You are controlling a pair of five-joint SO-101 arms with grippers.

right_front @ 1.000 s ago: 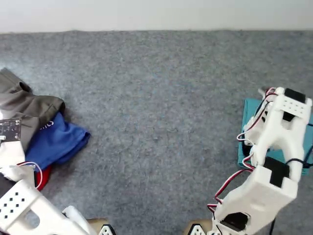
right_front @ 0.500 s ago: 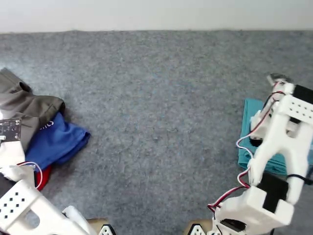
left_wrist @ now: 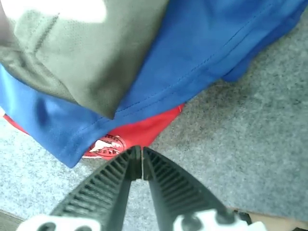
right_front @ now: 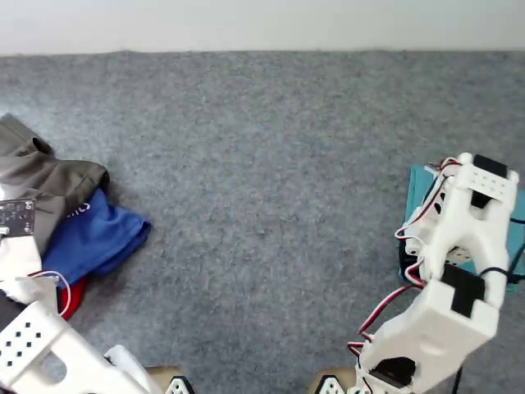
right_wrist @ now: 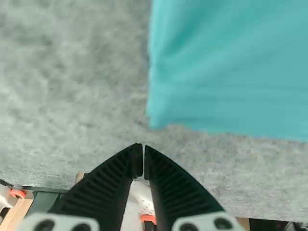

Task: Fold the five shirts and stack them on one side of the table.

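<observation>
— Since both arms show, how do their end effectors stand?

— The left end effector (left_wrist: 142, 155) has its fingers pressed together with nothing between them. It hangs over the table (right_front: 271, 164), its tips just beside the edge of the red shirt (left_wrist: 130, 137).

— And the right one?

— The right end effector (right_wrist: 143, 154) is likewise closed and empty. Its tips are over the grey felt near the table's front edge, close to a corner of the teal shirt (right_wrist: 226, 67) but apart from it.

— Where do the shirts lie?

— Three are heaped at the left side. The grey shirt (right_front: 41, 176) lies on top, the blue shirt (right_front: 94, 234) spreads out from under it, and the red one peeks out from beneath the blue. None of them looks folded.

— And the teal one?

— It lies flat at the far right of the table, with straight edges and layered folds along one side. From above, the right arm (right_front: 459, 271) stands over it and covers most of it.

— Where is the left arm?

— The left arm (right_front: 41, 353) sits at the near left corner, just beside the heap.
</observation>
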